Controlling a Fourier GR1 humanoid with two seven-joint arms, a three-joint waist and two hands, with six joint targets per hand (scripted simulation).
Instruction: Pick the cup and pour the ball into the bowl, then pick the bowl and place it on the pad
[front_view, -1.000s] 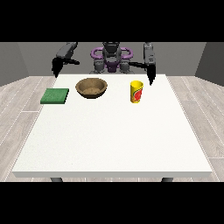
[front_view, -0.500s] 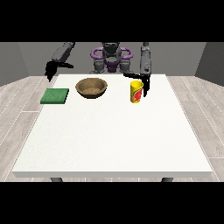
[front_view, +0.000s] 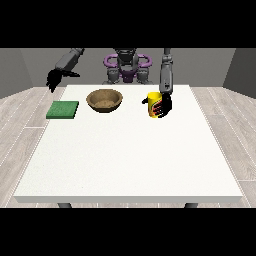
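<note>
Where one robot hand (front_view: 163, 105) curls round one cup (front_view: 154, 105), one bowl (front_view: 104, 100), one pad (front_view: 63, 109), other robot hand (front_view: 53, 80) unclear.

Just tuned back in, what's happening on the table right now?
The hand at the view's right is at the yellow cup, fingers wrapped around its side; the cup stands upright on the white table. The wooden bowl sits beside the green pad, untouched. The hand at the view's left hangs above the table's far corner.

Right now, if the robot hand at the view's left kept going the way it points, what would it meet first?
It hangs off the table's far left corner, pointing down; probably the floor or table edge, not the green pad. Depth is unclear.
</note>
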